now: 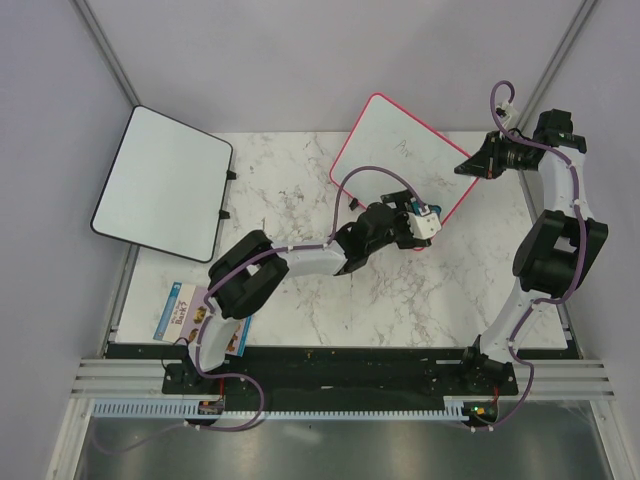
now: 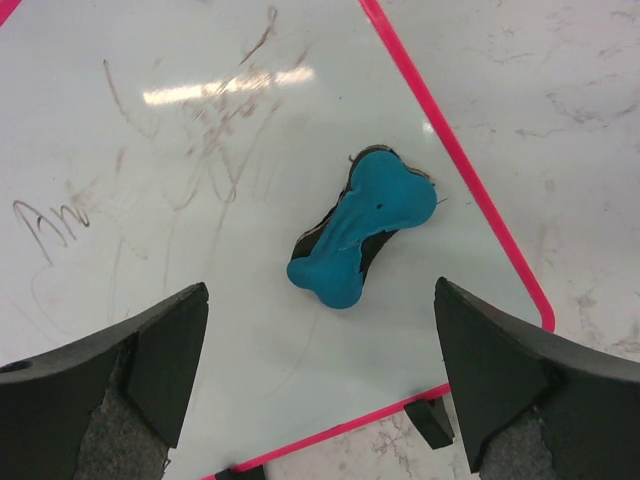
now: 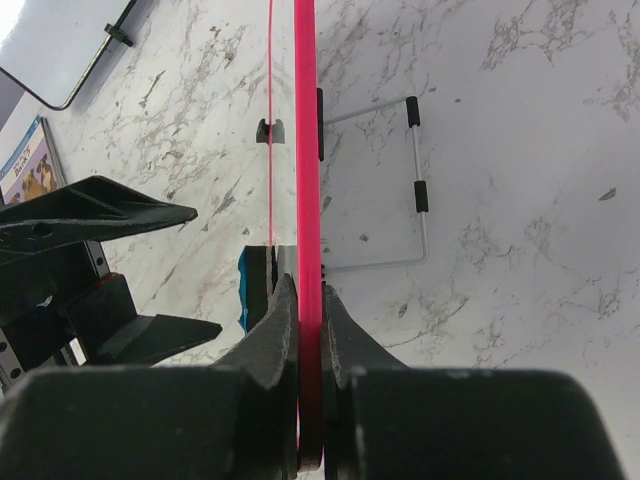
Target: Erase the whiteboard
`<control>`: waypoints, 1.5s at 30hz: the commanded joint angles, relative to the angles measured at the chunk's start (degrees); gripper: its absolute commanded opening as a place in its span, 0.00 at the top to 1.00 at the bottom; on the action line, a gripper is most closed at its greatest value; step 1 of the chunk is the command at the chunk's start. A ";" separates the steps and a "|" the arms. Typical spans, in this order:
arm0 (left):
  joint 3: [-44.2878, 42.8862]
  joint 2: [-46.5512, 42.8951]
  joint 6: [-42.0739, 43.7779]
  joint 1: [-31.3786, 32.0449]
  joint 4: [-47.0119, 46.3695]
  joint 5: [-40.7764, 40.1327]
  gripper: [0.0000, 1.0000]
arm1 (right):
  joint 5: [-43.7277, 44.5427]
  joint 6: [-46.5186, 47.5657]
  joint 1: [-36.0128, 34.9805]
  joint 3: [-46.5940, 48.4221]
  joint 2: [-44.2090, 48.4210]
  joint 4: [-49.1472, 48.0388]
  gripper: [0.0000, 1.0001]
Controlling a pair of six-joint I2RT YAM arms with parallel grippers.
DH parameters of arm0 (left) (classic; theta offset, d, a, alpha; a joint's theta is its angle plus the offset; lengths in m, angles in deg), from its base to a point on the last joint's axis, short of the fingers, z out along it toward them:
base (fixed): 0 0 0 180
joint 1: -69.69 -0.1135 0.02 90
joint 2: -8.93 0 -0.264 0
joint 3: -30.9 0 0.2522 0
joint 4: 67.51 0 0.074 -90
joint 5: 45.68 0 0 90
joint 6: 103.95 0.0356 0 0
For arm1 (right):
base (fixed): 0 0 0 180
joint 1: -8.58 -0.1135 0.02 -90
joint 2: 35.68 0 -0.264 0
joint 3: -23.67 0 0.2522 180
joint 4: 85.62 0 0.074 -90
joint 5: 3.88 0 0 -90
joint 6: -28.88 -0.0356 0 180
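The whiteboard (image 1: 395, 150) sits at the upper middle of the top view, on the tabletop (image 1: 300, 300). The right hand (image 1: 468, 168) is clamped on its right edge. The right wrist view shows the pink frame (image 3: 306, 120) edge-on, pinched between both fingers. It alone also shows a wire stand (image 3: 421, 200) behind the board. The left hand (image 1: 420, 222) hovers over the board's lower corner, jaws wide apart and holding nothing. Only the left wrist view shows the board's face up close. There a teal eraser (image 2: 360, 232) lies on the white surface, just beyond the spread fingers (image 2: 150, 360) and near the frame's corner. Faint grey scribbles (image 2: 60, 225) mark the left of that frame. A black-framed board (image 1: 165, 185) lies at the upper left of the top view, and a book (image 1: 190, 318) at the lower left.
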 commanded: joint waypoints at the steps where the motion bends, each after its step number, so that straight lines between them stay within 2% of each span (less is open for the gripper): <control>1: -2.08 1.09 4.03 -0.11 -0.87 4.56 0.04 | 13.89 11.62 -4.57 -5.32 -5.24 10.48 1.00; 13: -9.46 5.13 4.03 -0.11 3.18 7.90 0.18 | 13.44 11.62 -4.48 -5.59 -5.24 10.39 1.00; 15: -9.91 5.75 4.38 -0.11 3.44 8.17 0.32 | 13.36 11.62 -4.48 -5.59 -5.33 10.48 1.00; 18: -10.17 6.45 4.91 -0.11 3.44 7.90 0.38 | 13.18 11.62 -4.48 -5.50 -5.33 10.39 1.00; 23: -10.61 7.42 5.00 -0.11 3.35 7.38 0.43 | 13.18 11.62 -4.40 -5.50 -5.16 10.48 1.00; 33: -12.98 10.32 4.65 -0.11 0.98 4.48 0.45 | 13.00 11.53 -4.40 -5.32 -5.16 10.48 1.00; 36: -14.12 11.02 4.73 -0.20 0.80 4.13 0.51 | 13.00 11.62 -4.40 -5.41 -5.16 10.48 1.00; 37: -14.39 11.29 4.65 -0.20 0.89 3.95 0.56 | 13.00 11.62 -4.40 -5.41 -5.07 10.56 1.00; 45: -15.27 11.56 0.52 -1.60 0.19 1.75 0.68 | 12.74 11.71 -4.48 -5.50 -4.98 10.56 1.00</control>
